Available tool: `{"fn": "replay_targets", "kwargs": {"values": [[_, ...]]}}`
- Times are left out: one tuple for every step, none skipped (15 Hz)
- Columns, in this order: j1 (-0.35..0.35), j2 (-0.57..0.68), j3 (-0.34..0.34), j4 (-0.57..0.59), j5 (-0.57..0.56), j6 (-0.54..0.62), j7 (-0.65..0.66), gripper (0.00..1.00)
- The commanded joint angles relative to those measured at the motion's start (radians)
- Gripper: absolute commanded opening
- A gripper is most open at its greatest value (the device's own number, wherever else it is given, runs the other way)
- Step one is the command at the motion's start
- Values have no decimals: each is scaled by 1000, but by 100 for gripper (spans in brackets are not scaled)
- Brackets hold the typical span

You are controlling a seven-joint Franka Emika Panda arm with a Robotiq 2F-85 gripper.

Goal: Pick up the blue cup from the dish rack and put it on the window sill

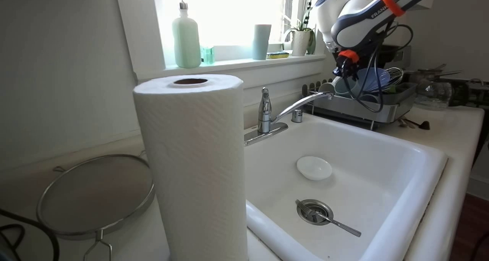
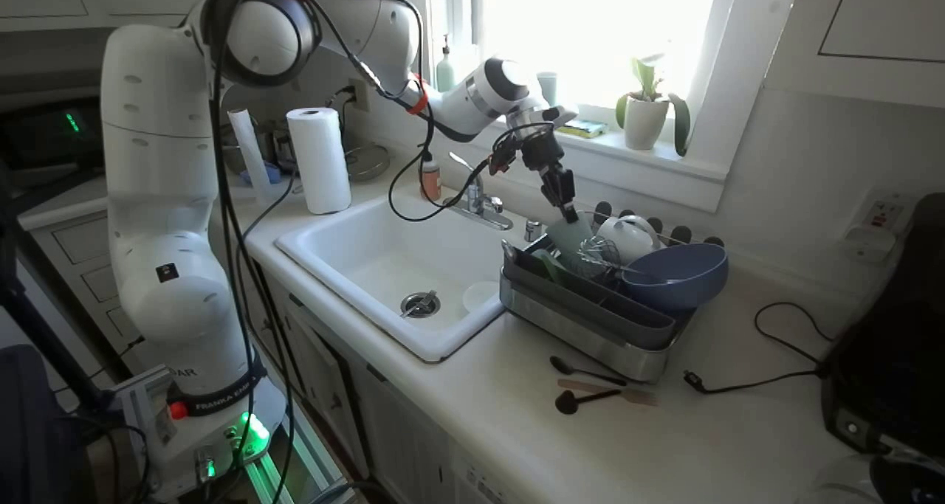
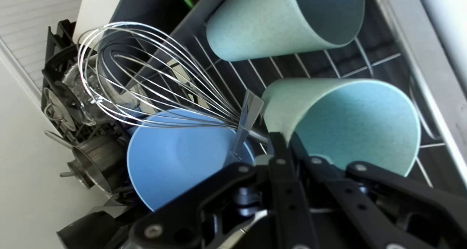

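The blue cup (image 3: 359,127) lies on its side in the dish rack (image 3: 432,65), its teal inside facing the camera in the wrist view. My gripper (image 3: 288,141) is shut on its rim, one finger inside the cup and one outside. In both exterior views the gripper (image 1: 347,74) (image 2: 568,212) points down into the dish rack (image 1: 355,111) (image 2: 583,336), at the cup (image 2: 572,237). A duller grey-teal cup (image 3: 255,28) lies beside it in the wrist view. The white window sill (image 1: 238,65) (image 2: 705,168) runs below the bright window behind the sink.
A whisk (image 3: 157,81) and a wide blue bowl (image 3: 182,154) sit close beside the held cup. The sill bears a soap bottle (image 1: 186,39), a tall grey-blue cup (image 1: 261,42), a sponge (image 1: 277,55) and a potted plant (image 1: 300,42). The faucet (image 1: 301,103) stands between rack and paper towel roll (image 1: 193,158).
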Motion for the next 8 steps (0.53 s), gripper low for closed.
{"fn": "replay_targets", "kwargs": {"values": [[3,-17,7,44,49,-46,-1,1],[1,-24,10,53,68,-54,-12,1],[-1,-28,13,63,93,-63,-21,1],[-2,-35,14,71,117,-67,-24,1],[-3,-41,17,79,147,-71,-33,1],[-3,-45,17,88,172,-74,-35,1],[-3,-51,16,98,199,-76,-38,1],[-2,-60,15,105,218,-80,-43,1]]}}
